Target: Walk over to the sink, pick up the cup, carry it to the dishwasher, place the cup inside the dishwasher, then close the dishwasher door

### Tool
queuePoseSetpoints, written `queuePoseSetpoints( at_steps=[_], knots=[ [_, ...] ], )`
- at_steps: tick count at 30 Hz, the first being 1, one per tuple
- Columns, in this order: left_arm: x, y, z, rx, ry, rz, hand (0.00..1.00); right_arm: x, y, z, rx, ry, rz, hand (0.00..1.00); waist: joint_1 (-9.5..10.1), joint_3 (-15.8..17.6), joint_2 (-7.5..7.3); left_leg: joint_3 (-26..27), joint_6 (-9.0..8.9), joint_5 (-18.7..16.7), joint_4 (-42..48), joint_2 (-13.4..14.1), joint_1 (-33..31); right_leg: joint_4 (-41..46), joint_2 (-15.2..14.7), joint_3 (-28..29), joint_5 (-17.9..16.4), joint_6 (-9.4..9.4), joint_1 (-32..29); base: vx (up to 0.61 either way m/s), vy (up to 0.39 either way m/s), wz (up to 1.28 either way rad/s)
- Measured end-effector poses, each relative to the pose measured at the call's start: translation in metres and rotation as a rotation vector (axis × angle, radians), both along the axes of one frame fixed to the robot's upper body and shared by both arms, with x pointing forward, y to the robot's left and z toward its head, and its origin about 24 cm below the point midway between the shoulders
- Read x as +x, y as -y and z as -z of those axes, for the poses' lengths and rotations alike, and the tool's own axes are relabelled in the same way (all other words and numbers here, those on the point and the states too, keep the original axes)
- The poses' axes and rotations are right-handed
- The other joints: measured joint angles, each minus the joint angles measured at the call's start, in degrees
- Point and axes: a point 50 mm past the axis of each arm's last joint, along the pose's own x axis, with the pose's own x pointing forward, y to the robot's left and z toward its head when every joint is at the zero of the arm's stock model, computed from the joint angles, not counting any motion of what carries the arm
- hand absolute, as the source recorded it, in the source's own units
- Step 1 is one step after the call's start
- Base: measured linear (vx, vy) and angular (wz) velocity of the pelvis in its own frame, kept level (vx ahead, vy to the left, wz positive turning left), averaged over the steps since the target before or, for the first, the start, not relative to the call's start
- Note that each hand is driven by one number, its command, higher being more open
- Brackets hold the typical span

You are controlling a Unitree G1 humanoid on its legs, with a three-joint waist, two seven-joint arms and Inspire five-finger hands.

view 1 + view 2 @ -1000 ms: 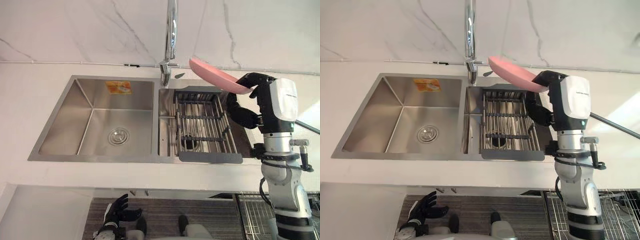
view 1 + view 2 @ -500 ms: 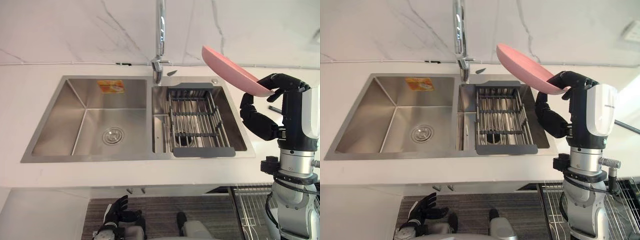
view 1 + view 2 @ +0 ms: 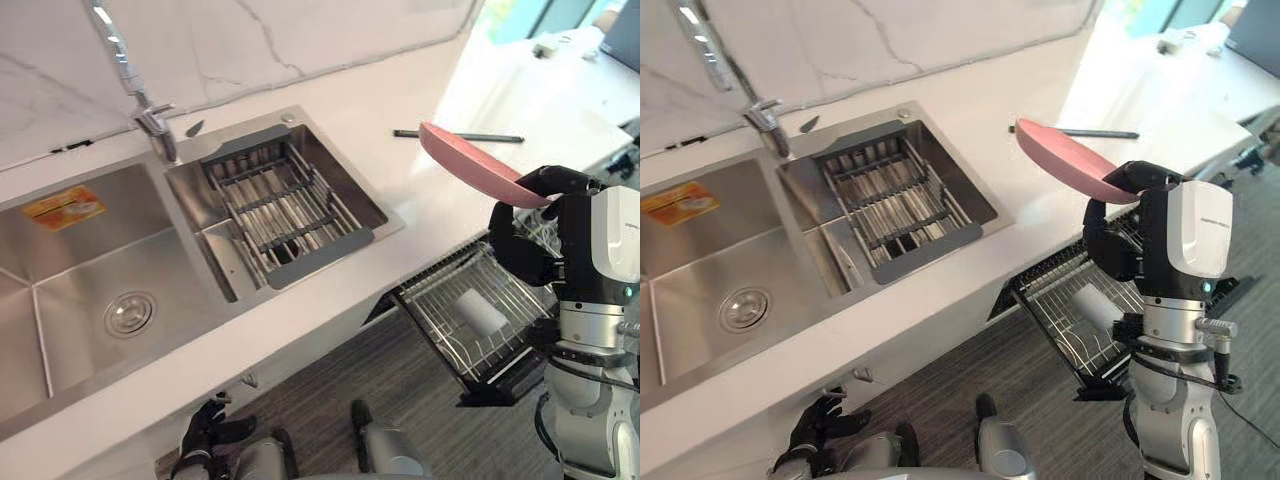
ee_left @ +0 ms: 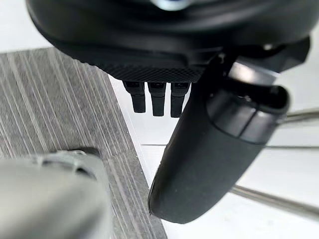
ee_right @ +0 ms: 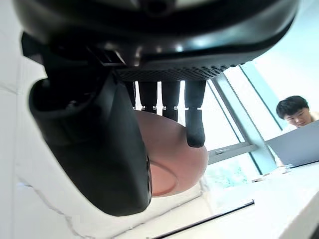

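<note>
R hand: fingers curled over pink plate's rim, thumb under it. Plate is tilted, held up in the air by the counter front edge.
L hand: low by the cabinet front, fingers loose, nothing in it.
Dishwasher rack: sticks out under counter edge, below R hand; a white thing lies in it.
Sink: grey rack in its right part, tap at its back edge.
Black stick: on counter, behind plate.
Person: far off, by a laptop.

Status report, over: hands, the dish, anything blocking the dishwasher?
Right hand shut on pink plate, held up near counter. Left hand low, open. Dishwasher rack out, white item inside; path looks clear.
</note>
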Motion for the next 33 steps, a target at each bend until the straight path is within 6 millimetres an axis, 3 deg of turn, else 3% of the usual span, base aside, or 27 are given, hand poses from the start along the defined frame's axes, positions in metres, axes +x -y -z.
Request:
queuePoseSetpoints(
  at_steps=[2,8,11,18,24,33],
  knots=[
    [-0.011,-0.001,0.002,-0.004,-0.019,-0.016,0.9,-0.002,0.018,0.02,0.012,-0.103,0.095,0.3,0.28,-0.3,0.39,0.6,-1.16,0.1,-1.2,1.1,2.3,-3.0,1.8,1.0,1.4,-0.79,2.3,0.03,-0.126,-0.32],
    [-0.028,0.002,0.007,-0.031,-0.057,-0.081,0.9,-0.034,0.051,0.04,0.041,-0.213,0.29,0.3,-0.51,-1.2,1.74,0.3,-1.87,1.2,-5.0,0.9,4.9,-8.2,2.7,3.4,4.3,-0.91,5.0,0.08,-0.029,-0.3],
    [-0.035,0.003,0.009,-0.038,-0.076,-0.088,0.9,-0.046,0.058,0.047,0.059,-0.244,0.336,0.3,-1.59,-1.7,2.0,-0.9,-1.88,1.7,-6.6,0.4,6.4,-9.6,2.2,2.8,4.3,-0.86,6.8,0.05,0.012,0.16],
    [-0.034,0.004,0.009,-0.043,-0.07,-0.085,0.9,-0.053,0.07,0.076,0.162,-0.337,0.383,0.3,-1.04,-1.9,2.92,-1.8,-1.31,3.3,-9.0,-1.3,6.9,-9.9,0.7,1.9,4.5,-0.53,6.9,-0.02,0.02,0.1],
    [-0.026,0.017,0.01,-0.072,-0.041,-0.093,0.9,-0.039,0.075,0.075,0.279,-0.275,0.377,0.3,-0.52,0.4,5.3,-1.0,-0.64,4.1,-8.7,-2.2,3.5,-5.4,0.1,2.6,3.7,-0.06,1.2,-0.09,0.014,-0.06],
    [0.003,0.032,0.006,-0.128,0.045,-0.106,0.9,-0.003,0.091,0.062,0.396,-0.164,0.339,0.3,1.73,4.5,6.04,0.5,-0.6,5.9,-9.2,-2.5,-1.4,-2.0,0.1,4.0,3.7,-0.05,-6.2,-0.04,-0.008,-0.05]
  ],
)
